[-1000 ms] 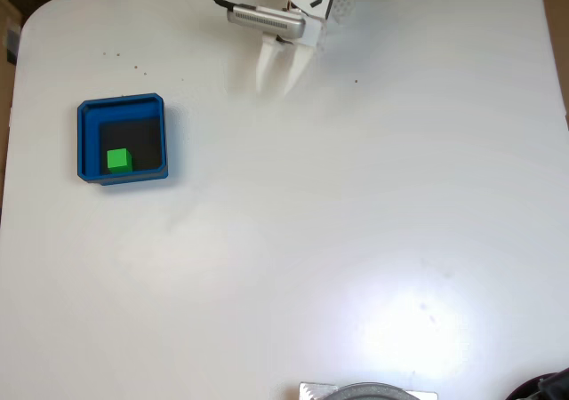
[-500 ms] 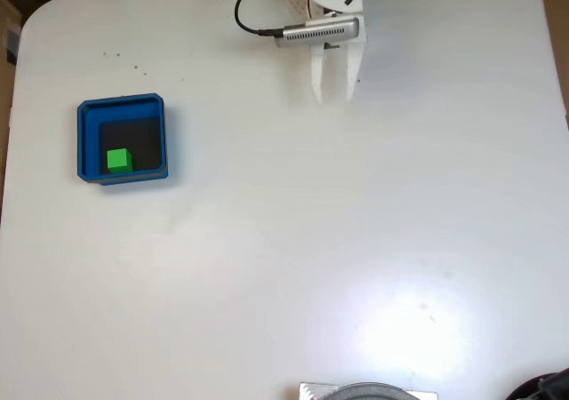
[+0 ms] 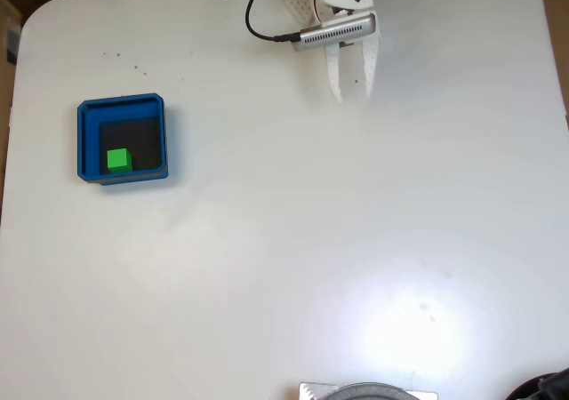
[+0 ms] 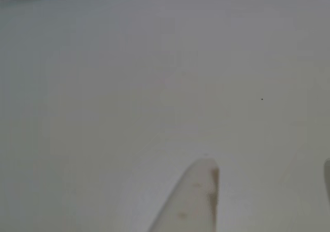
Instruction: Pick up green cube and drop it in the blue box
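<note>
Gripper [image 3: 351, 94] at the far edge of the white table [image 3: 356, 258] in the fixed view, right of centre, fingers pointing toward the near side, spread narrowly with nothing between them. One white fingertip [image 4: 198, 191] shows in the other view over bare tabletop. Green cube [image 3: 118, 160] sits inside the blue box [image 3: 86, 142], on the black floor at its near-left corner. Box is at the table's left side, well apart from the gripper. No readable text or labels anywhere.
</note>
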